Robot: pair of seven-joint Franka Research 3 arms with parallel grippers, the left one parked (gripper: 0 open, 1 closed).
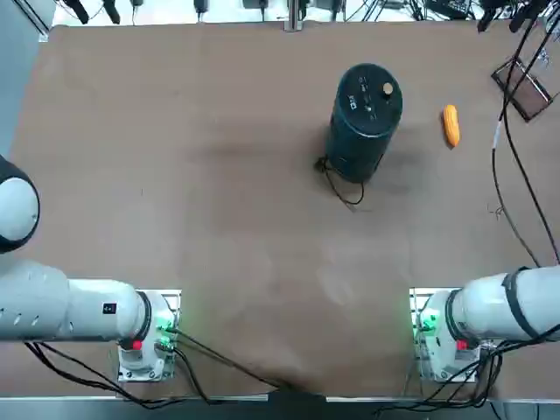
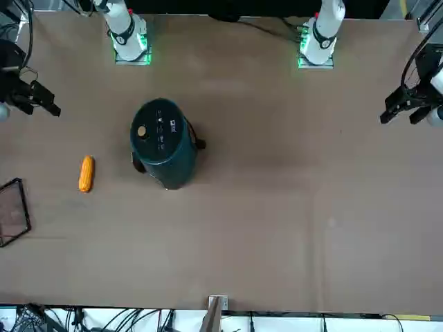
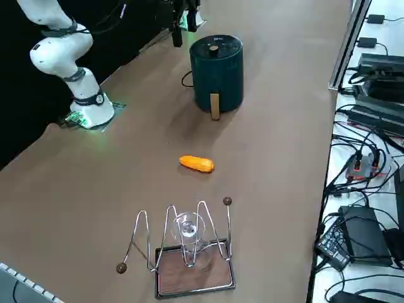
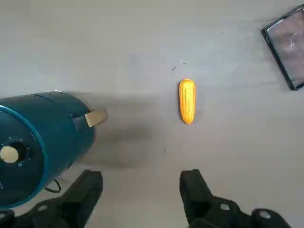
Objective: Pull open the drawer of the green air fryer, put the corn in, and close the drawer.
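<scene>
The green air fryer (image 1: 363,122) (image 2: 163,149) (image 3: 218,72) stands upright on the far half of the table. Its drawer (image 3: 221,88) is shut, and the tan handle (image 3: 215,106) (image 4: 96,117) points toward the corn. The orange-yellow corn (image 1: 451,124) (image 2: 86,173) (image 3: 196,164) (image 4: 187,100) lies flat on the table to the fryer's right, a short gap away. My right gripper (image 4: 142,190) (image 2: 43,107) hangs high above the table, open and holding nothing. It is well clear of both the fryer (image 4: 38,142) and the corn.
A wire rack on a brown base (image 3: 189,252) (image 1: 525,87) (image 2: 10,211) (image 4: 287,47) holds a glass at the table's far right corner. The fryer's black cord (image 1: 341,188) loops beside its base. A dark cable (image 1: 512,157) trails over the right edge.
</scene>
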